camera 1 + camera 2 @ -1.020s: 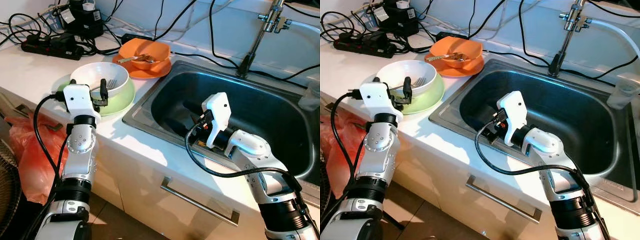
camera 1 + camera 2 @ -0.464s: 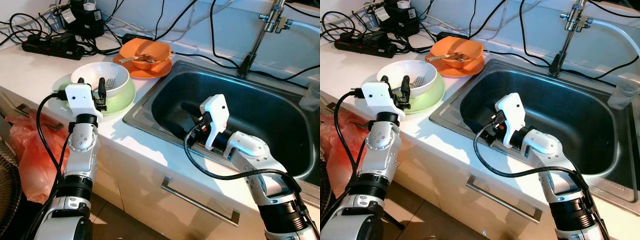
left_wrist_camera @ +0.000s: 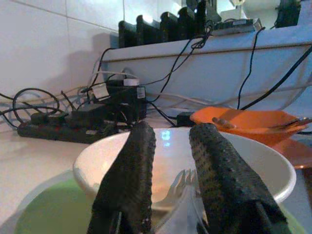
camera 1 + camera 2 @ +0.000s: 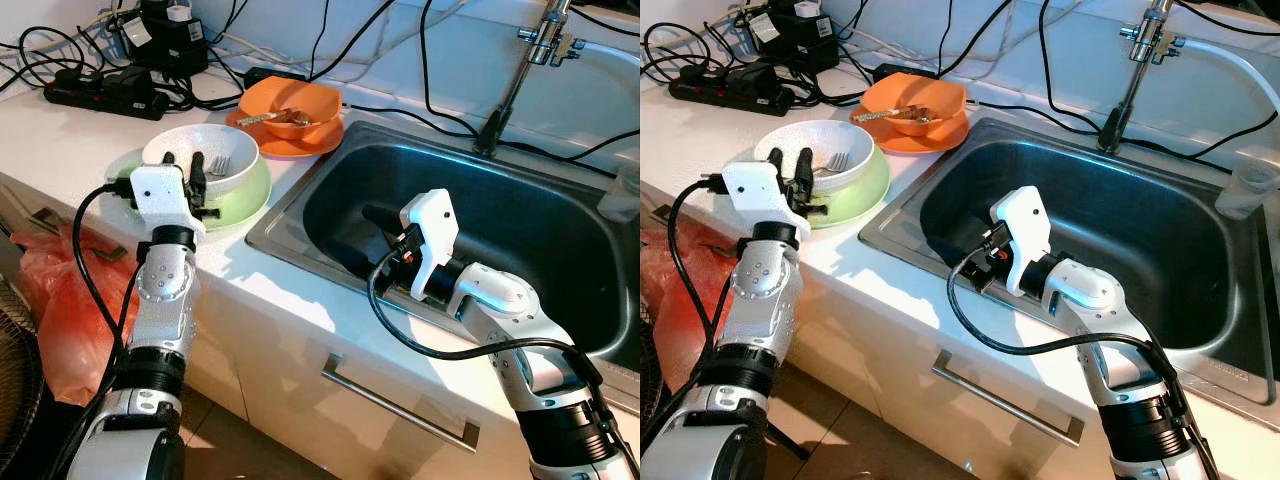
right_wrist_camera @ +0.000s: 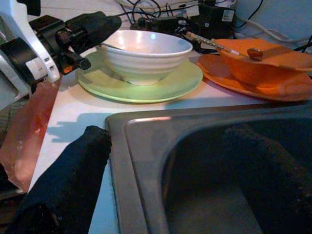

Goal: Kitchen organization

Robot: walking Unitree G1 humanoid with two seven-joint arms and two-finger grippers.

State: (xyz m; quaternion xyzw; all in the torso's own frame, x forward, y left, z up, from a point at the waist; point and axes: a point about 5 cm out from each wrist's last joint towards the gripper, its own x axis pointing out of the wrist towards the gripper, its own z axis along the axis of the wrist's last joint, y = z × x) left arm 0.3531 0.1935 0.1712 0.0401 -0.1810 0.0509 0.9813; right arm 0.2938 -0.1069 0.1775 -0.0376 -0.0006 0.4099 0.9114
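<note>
A black power strip (image 4: 100, 97) with tangled cables lies by the wall.

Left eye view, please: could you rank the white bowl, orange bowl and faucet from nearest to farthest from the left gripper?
From the left gripper:
1. White bowl, right at its fingers, on the green plate.
2. Orange bowl, farther back on the counter.
3. Faucet, behind the sink.

Two silver jointed arms with black elbow rings; white housings carry the left hand (image 4: 184, 172) and right hand (image 4: 385, 228); black, seemingly textured fingers (image 3: 129, 185); looping black cables.
</note>
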